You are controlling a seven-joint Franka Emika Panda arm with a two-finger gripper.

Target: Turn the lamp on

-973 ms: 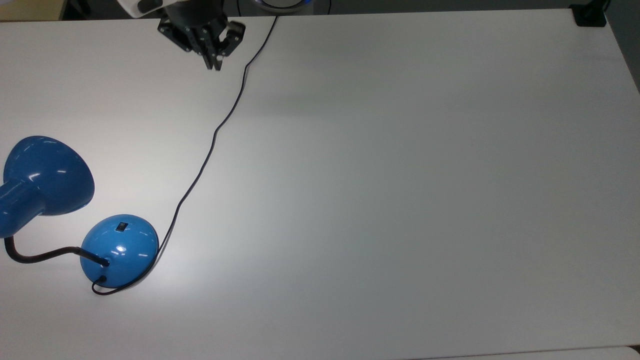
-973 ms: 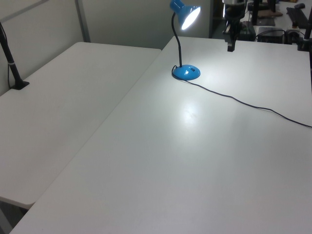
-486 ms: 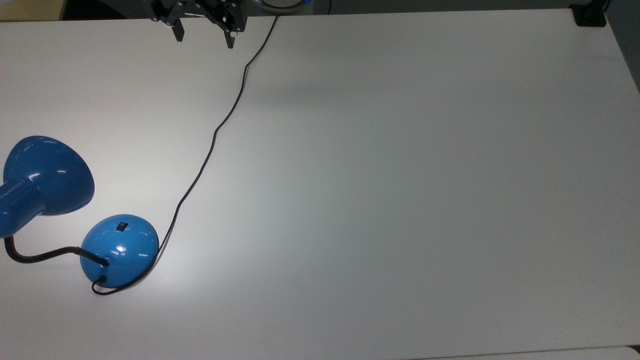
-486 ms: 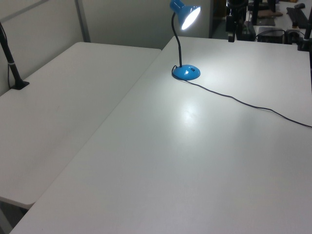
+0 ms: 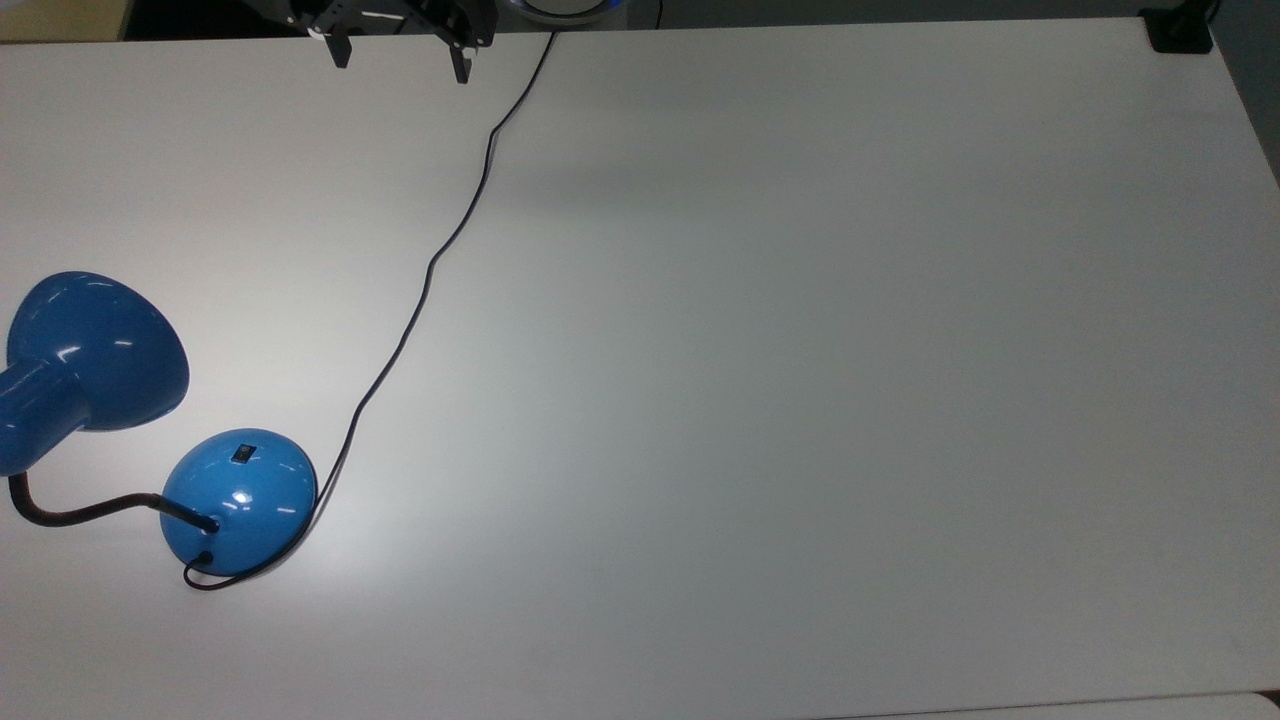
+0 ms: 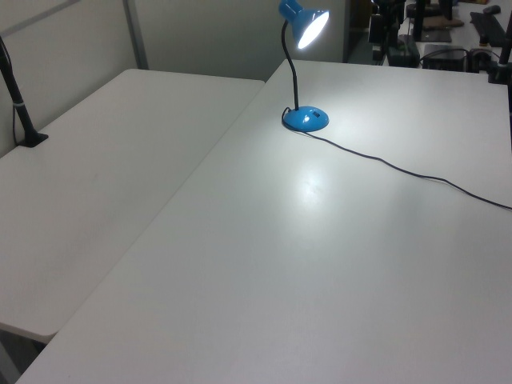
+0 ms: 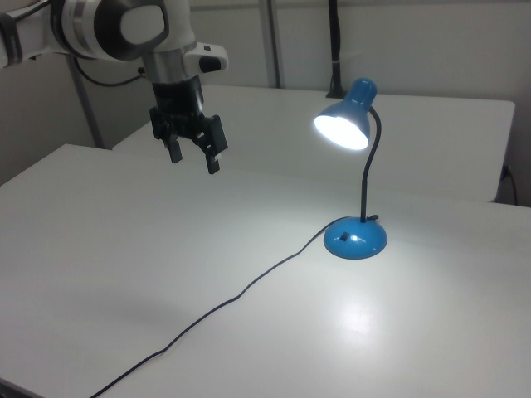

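White table, office partitions behind. Lamp stood lit at 8 o'clock in the top view, shade aimed downward. Gripper hung clear at 11 o'clock, fingers apart, empty; task judged complete.

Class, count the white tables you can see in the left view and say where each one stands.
2. The table carrying the lit blue desk lamp fills the left view's centre and right; a second table adjoins it on the left view's left.
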